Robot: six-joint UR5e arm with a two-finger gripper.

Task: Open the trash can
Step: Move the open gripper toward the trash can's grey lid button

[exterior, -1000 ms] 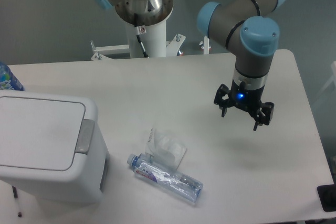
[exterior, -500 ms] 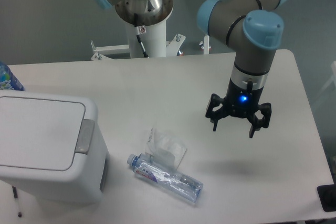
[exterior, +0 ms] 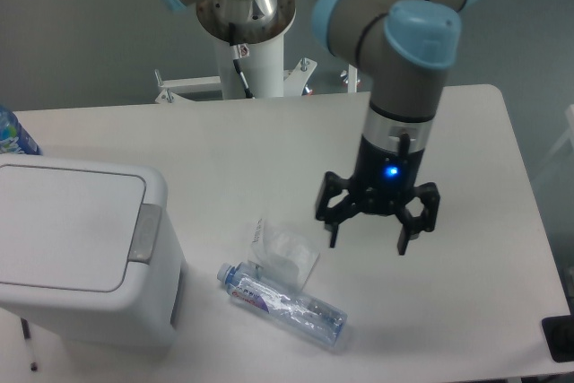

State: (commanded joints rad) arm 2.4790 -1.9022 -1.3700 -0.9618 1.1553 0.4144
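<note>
At left, the large white boxy plastic trash can, lid shut, is cut off by the frame edge; the black two-finger gripper hangs well apart, jaws spread, holding nothing.

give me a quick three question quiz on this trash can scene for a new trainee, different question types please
1. True or false: the flat lid of the large white boxy plastic trash can is shut.
2. Multiple choice: the black two-finger gripper is A) open, holding nothing; B) gripping the clear plastic bottle; C) pressing the grey rectangular push-latch.
3. What lies touching the bottle's far side?

Key: 1 true. 2 A. 3 A crumpled clear plastic wrapper.
</note>
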